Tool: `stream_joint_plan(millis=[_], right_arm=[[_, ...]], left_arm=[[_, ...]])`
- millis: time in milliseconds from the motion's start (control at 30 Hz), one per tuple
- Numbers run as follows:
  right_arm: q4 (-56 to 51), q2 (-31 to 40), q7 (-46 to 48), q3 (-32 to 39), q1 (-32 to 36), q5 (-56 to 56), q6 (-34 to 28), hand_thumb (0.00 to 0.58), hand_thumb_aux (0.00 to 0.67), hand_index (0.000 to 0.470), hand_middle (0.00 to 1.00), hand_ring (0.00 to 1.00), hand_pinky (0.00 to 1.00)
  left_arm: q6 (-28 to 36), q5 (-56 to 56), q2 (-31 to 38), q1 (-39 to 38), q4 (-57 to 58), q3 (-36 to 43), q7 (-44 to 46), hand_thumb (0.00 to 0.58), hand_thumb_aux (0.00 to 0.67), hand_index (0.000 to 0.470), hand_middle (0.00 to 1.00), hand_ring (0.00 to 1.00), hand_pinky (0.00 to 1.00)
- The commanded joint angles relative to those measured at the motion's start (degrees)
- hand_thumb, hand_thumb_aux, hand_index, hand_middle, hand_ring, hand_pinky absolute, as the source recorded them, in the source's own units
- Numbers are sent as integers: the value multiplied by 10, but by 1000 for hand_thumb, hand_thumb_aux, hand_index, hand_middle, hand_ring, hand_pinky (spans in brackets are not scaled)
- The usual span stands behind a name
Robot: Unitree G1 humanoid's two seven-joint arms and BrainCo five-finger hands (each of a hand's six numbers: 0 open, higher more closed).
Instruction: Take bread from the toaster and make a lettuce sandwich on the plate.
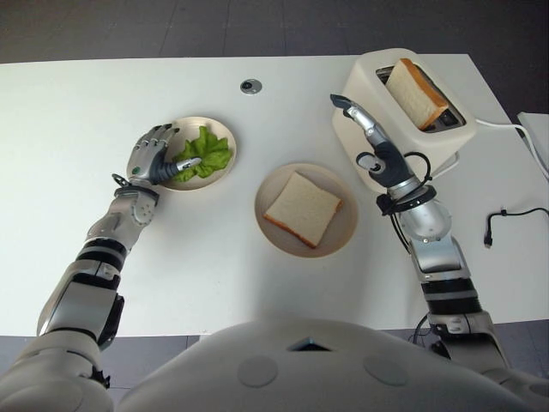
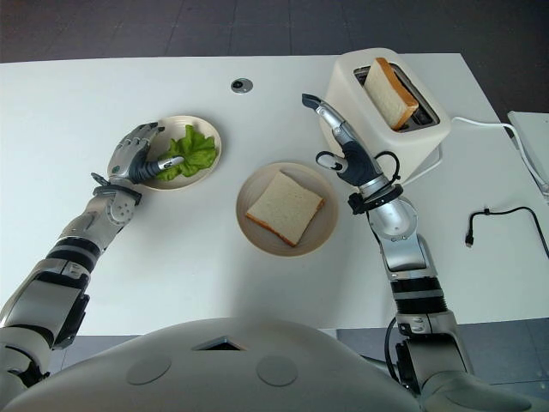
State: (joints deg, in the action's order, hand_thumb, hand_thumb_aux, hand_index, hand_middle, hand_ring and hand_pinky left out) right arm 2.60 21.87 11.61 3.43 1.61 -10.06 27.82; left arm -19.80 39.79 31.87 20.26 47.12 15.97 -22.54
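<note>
The white counter (image 1: 86, 112) carries everything. The biggest thing on it is one toaster (image 1: 367, 77), at the far right side. It looks heavy enough to stay in place when a slice is pulled upward.

Left of the toaster and nearer to the robot is the plate (image 1: 346, 225). Further left of the toaster, beyond the plate, is a smaller dish (image 1: 225, 130). That makes two dishes, both stiff and probably light, so I think they may slide if they are pushed.

There are two hands. The right hand (image 1: 373, 142) is just beside the toaster's left wall, stretched out straight and holding nothing. The left hand (image 1: 153, 159) is far left of the toaster, at the dish's rim and touching the lettuce (image 1: 210, 153). It does not grip the lettuce yet.

The bread slices are two. The standing slice (image 1: 416, 93) leans in the toaster's slot with its upper part free above it. The flat slice (image 1: 302, 209) lies on the plate. Such bread should be light, dry and rather stiff, but it crumbles under strong pressure. I would pinch the standing slice on both flat faces near its top edge and lift it straight up.

The lettuce is one bunch in the dish; its leaves I cannot count. It should be soft, thin and easy to tear, so a gentle pinch is better.

One black cable (image 1: 490, 230) lies right of the toaster, and one round fitting (image 1: 250, 86) left of it.
</note>
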Motion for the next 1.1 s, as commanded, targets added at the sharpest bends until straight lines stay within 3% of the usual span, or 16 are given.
stream_joint_plan(millis=[33,200,467,667,833,967,1100], right_arm=[[4,2,5,-5,-4,1,-6,0,0,0,0,0,0],[0,1,4,-4,-6,2,-4,0,0,0,0,0,0],[0,-2,1,-5,-7,2,-4,0,0,0,0,0,0],[-1,-2,0,-11,-5,4,-3,0,0,0,0,0,0],[35,3,4,-33,-5,25,-10,0,0,0,0,0,0],[103,23,34,-75,4,114,-40,0,0,0,0,0,0],[135,40,41,-118,19,151,-60,0,0,0,0,0,0]], left_arm=[[-5,-2,-4,-6,20,18,22,580,670,470,0,0,0],[-33,-25,8,-7,2,-6,-18,580,670,470,0,0,0],[-87,-97,12,-39,-92,-61,-7,580,670,470,0,0,0],[-176,-292,-13,-103,-214,-95,147,580,670,470,0,0,0],[-180,-413,-36,-150,-328,-80,278,580,670,470,0,0,0],[-166,-400,-65,-161,-391,-44,335,580,670,470,0,0,0],[-146,-339,-91,-131,-373,-10,363,580,670,470,0,0,0]])
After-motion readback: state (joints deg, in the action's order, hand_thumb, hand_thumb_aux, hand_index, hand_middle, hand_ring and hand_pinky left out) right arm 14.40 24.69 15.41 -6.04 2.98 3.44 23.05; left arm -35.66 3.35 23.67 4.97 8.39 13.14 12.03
